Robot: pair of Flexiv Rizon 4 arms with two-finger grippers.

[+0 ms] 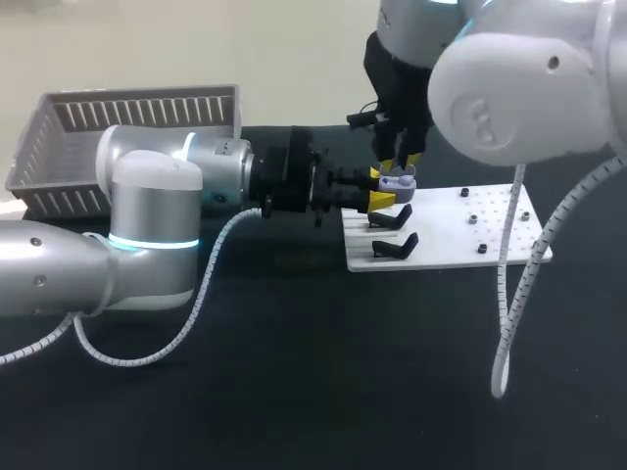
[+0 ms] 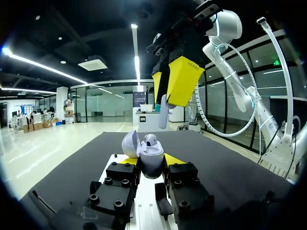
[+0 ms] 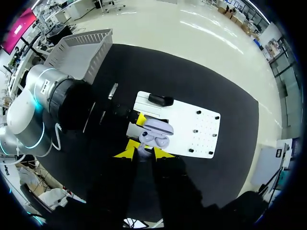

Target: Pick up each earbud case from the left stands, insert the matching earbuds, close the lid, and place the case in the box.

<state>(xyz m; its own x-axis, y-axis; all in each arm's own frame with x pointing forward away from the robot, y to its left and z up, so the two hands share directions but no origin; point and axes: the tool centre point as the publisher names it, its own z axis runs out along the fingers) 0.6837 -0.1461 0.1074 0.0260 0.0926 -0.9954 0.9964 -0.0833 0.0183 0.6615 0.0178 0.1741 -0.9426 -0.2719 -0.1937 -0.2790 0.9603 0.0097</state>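
My left gripper [image 2: 151,166] is shut on a lavender earbud case [image 2: 152,157], holding it over the white stand board [image 1: 460,230]. The case's lid [image 2: 130,143] stands open, and one earbud [image 2: 151,140] sits inside. Straight above the case hangs my right gripper [image 2: 173,84], shut on a second pale earbud [image 2: 163,111] that points down at the case. In the right wrist view the open case [image 3: 157,135] lies just ahead of the right gripper [image 3: 145,152]. In the head view the left gripper [image 1: 382,199] comes in from the side and the right gripper [image 1: 402,164] from above.
Two black stands [image 1: 394,233] stand empty on the board's near-left part. A grey slatted basket [image 1: 127,132] sits at the table's far left, behind my left arm. The right arm's white cable [image 1: 509,294] hangs down over the board's right side.
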